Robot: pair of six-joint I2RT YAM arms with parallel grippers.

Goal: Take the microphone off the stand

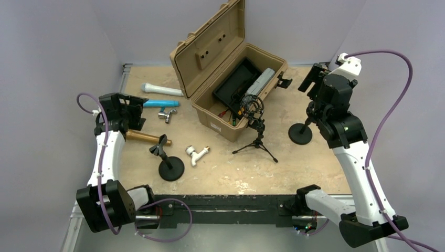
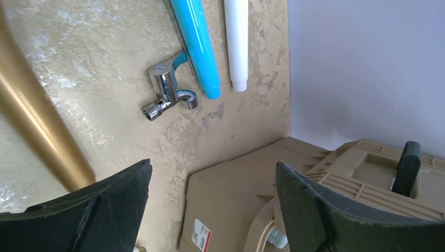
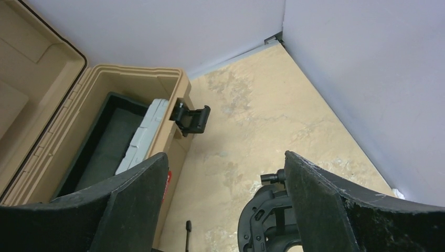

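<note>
Top view: gold microphone (image 1: 142,137) on table behind round-base stand (image 1: 170,169), left of tan case (image 1: 215,119). Left gripper (image 1: 128,111) near mic's tail, contact not evident. Right gripper (image 1: 315,79) well apart, far right.

Left wrist: fingers spread, nothing between them; gold microphone runs along left edge.

Right wrist: fingers spread, empty, beside tan case.

Judgement: removal done; microphone already off the stand.

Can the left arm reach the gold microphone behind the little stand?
Probably yes. The left fingers are open and hang close beside the gold microphone, and nothing lies between them.
</note>
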